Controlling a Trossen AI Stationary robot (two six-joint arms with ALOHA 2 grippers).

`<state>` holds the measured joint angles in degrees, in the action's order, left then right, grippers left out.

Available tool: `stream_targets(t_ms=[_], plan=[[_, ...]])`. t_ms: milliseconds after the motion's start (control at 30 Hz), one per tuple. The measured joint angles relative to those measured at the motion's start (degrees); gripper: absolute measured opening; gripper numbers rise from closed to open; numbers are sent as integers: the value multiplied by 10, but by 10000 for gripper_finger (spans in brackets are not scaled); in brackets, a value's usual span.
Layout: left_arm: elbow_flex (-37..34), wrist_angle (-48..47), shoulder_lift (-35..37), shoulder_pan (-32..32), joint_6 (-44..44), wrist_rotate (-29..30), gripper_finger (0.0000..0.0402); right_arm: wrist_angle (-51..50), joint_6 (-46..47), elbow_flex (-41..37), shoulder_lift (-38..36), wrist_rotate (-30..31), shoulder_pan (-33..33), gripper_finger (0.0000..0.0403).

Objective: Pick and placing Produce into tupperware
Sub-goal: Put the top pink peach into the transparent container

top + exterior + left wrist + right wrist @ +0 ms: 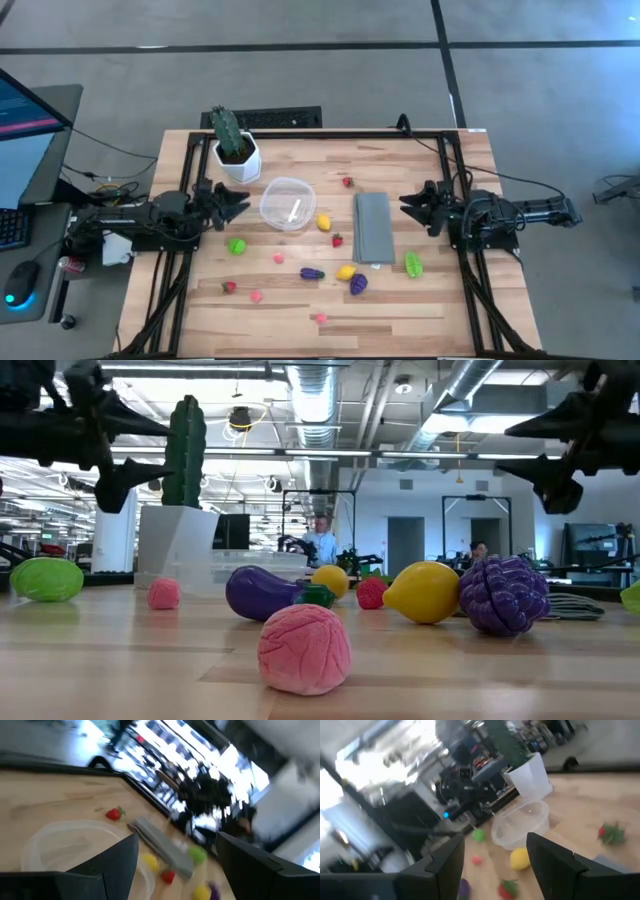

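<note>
The wooden table [400,300] is carrying everything. The left gripper [232,203] is hovering at the left edge with fingers spread, holding nothing; the right gripper [416,207] is hovering at the right edge, likewise spread and empty. A grey cloth [373,228] is lying right of centre. The tupperware [287,203] is sitting left of centre, just right of the left gripper. The produce [346,272] is lying scattered around and near the cloth, outside the tupperware.
</note>
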<state>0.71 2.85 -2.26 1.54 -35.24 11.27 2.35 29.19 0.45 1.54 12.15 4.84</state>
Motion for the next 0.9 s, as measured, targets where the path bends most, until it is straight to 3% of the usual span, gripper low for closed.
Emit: stream_targets(t_ms=[133, 300, 700, 900], plan=[[0, -11, 0, 0, 90, -73, 256, 0, -90, 0, 0, -3, 6, 239], [0, -18, 0, 0, 118, -110, 256, -1, -105, 0, 0, -3, 12, 239], [0, 0, 0, 0, 8, -76, 256, 9, 78, 0, 0, 5, -1, 239], [0, 20, 0, 0, -103, -50, 256, 9, 84, 0, 0, 7, -1, 239]])
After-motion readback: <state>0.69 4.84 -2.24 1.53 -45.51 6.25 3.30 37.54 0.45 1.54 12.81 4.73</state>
